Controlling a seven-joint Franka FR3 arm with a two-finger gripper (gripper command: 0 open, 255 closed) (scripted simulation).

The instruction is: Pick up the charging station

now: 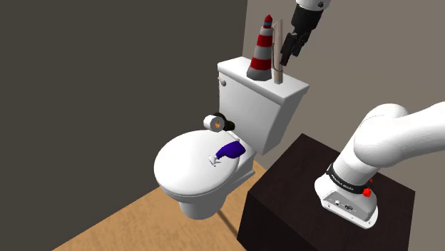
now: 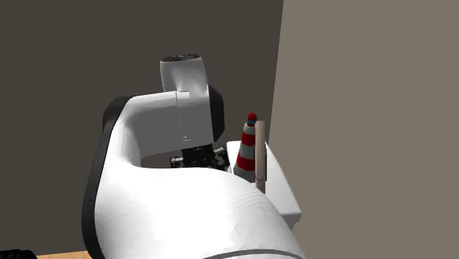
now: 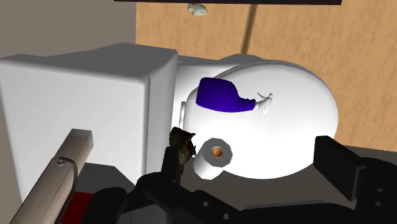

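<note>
Above the toilet tank (image 1: 265, 101), the fingers (image 3: 337, 167) stand spread, empty, just beside the upright tan charging station (image 1: 278, 36).

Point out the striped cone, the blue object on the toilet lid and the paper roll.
striped cone (image 1: 262, 51): shoulder view, its middle bands.
blue object (image 1: 232, 150): shoulder view, its blue body.
paper roll (image 3: 215, 156): wrist view, its round end face.

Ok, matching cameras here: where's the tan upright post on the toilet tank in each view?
Shoulder view: tan post top centre, right of the striped cone.
Second exterior view: mid-frame, right of the striped cone.
Wrist view: close beside the end effector.
Shared landmark: the white toilet tank.
</note>
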